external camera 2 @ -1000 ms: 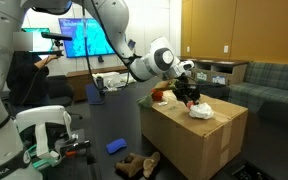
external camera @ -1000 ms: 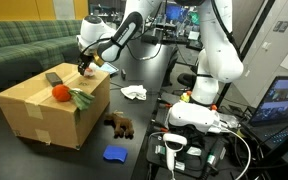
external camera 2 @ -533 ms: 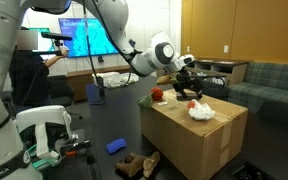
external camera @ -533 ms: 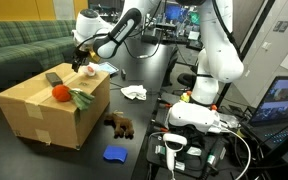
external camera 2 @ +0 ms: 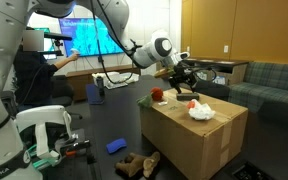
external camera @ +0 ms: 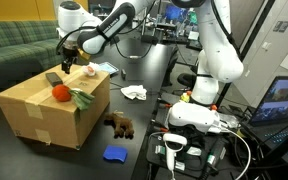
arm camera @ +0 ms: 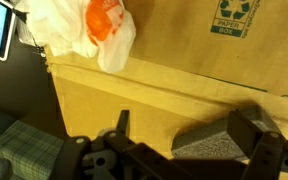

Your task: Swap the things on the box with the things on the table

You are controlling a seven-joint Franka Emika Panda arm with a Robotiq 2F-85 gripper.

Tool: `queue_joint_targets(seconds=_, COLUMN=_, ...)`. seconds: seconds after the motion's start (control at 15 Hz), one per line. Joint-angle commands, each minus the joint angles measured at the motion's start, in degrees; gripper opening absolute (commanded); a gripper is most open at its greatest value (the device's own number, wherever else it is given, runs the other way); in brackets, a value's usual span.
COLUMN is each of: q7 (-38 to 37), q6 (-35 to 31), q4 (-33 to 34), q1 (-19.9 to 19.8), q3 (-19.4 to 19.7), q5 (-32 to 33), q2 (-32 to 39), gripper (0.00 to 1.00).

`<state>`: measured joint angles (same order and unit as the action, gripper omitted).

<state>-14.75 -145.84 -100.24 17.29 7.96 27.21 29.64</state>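
Gripper (external camera: 66, 65) hangs over back end of box (external camera: 44, 112). Jaws wide open, nothing held. Box sits on black table (external camera: 24, 155).

4 things on box top:
- gray block (external camera: 54, 78), right under gripper
- red ball (external camera: 59, 93)
- green thing (external camera: 81, 99)
- white bag (arm camera: 89, 30) with orange inside

3 things on table beside box:
- brown toy (external camera: 119, 125)
- blue thing (external camera: 114, 154)
- white cloth (external camera: 134, 92)

A: Which colour has the box (external camera: 39, 112)?
B: Plain tan, with a green recycling mark (arm camera: 230, 14). The ball (external camera: 59, 93) is red-orange.
A: And the table (external camera: 9, 160)?
B: Glossy black. The flat piece (external camera: 115, 154) is blue, the soft toy (external camera: 120, 125) brown, the sofa (external camera: 19, 42) checked green.
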Motion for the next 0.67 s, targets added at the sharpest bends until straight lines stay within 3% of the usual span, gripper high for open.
queue_joint_targets(seconds=0.0, q7=2.5, q6=6.7, q4=11.1, q1=-1.4, q3=-2.9, q5=-3.1, q2=6.5, gripper=1.0)
queue_joint_targets(seconds=0.6, q7=3.2, q6=18.5, q4=30.1, q1=-3.3, q3=-4.5, q5=-9.8, q2=17.8, gripper=1.0)
